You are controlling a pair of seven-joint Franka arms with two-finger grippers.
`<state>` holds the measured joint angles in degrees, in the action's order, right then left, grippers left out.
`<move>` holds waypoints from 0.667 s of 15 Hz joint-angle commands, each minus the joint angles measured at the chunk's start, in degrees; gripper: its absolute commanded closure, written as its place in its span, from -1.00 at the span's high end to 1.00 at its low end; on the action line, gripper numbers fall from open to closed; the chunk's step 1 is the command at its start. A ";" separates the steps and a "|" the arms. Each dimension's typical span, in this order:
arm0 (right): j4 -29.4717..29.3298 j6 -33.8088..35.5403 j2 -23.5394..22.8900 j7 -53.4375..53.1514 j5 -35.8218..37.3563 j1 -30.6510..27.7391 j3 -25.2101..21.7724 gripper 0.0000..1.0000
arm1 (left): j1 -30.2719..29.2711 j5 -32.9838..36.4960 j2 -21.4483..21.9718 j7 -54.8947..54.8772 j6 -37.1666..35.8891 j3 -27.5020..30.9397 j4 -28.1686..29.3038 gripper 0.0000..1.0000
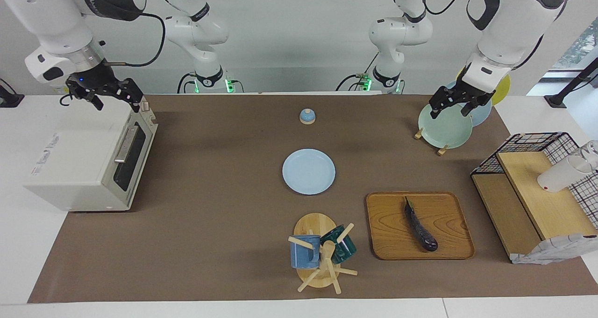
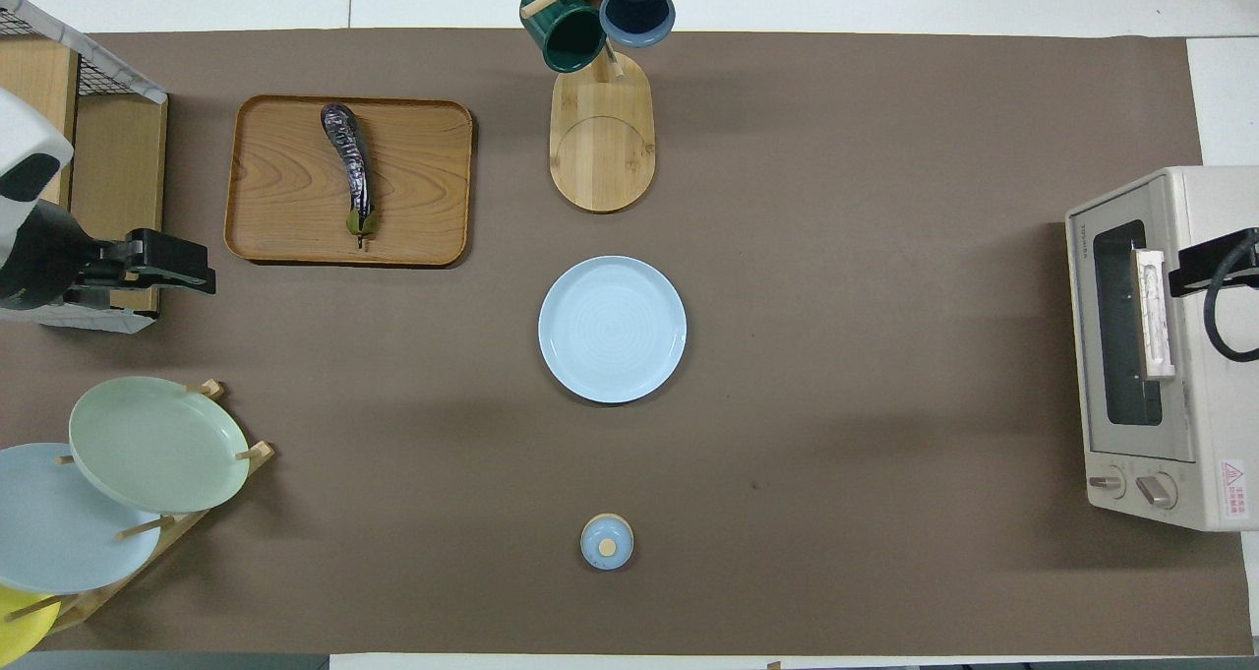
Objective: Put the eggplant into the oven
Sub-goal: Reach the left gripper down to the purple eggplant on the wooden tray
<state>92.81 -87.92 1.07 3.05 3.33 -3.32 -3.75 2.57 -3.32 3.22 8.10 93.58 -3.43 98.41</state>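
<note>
On the wooden tray (image 1: 420, 225) toward the left arm's end: eggplant (image 1: 420, 225), long, slender, glossy purple-black, lying flat, thin green stem end pointing toward the robots. Nothing touches it. Oven (image 1: 88, 161) at the right arm's end, white box, dark glass door shut, metal bar handle. Right gripper (image 1: 113, 95) hangs over the oven's top edge, fingers spread, empty. Left gripper (image 1: 457, 103) hangs between the plate rack and the wooden shelf, fingers apart, empty. Light blue plate (image 1: 308, 171) sits mid-table.
</note>
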 commanded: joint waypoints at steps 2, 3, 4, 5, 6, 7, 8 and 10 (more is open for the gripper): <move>0.79 0.30 0.95 1.26 -1.31 -0.28 -0.03 1.00 | -0.02 0.68 -0.32 0.17 0.47 -0.18 -0.41 1.00; 0.79 0.30 0.95 1.34 -1.31 -0.28 -0.03 1.00 | -0.02 0.68 -0.32 0.17 0.38 -0.18 -0.41 1.00; 0.79 0.30 0.95 1.34 -1.31 -0.28 -0.03 1.00 | -0.02 0.68 -0.32 0.08 0.29 -0.18 -0.41 1.00; 0.88 0.30 0.95 1.34 -1.31 -0.28 -0.03 1.00 | -0.02 0.68 -0.32 0.17 0.38 -0.18 -0.41 1.00; 0.79 0.30 0.95 1.34 -1.31 -0.28 -0.03 1.00 | -0.02 0.68 -0.32 0.17 0.47 -0.18 -0.41 1.00; 0.79 0.30 0.95 1.34 -1.31 -0.28 -0.03 1.00 | 0.07 0.68 -0.23 0.34 0.47 -0.18 -0.33 1.00; 0.79 0.30 0.95 1.34 -1.31 -0.28 -0.03 1.00 | 0.07 0.68 -0.14 0.34 0.47 -0.18 -0.24 1.00; 0.79 0.30 0.95 1.34 -1.31 -0.28 -0.03 1.00 | 0.07 0.60 0.03 0.69 0.38 -0.18 0.20 1.00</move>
<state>92.81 -87.92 1.07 3.05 3.33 -3.32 -3.75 2.57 -3.32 3.21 8.10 93.58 -3.50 98.42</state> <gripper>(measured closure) 0.000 0.000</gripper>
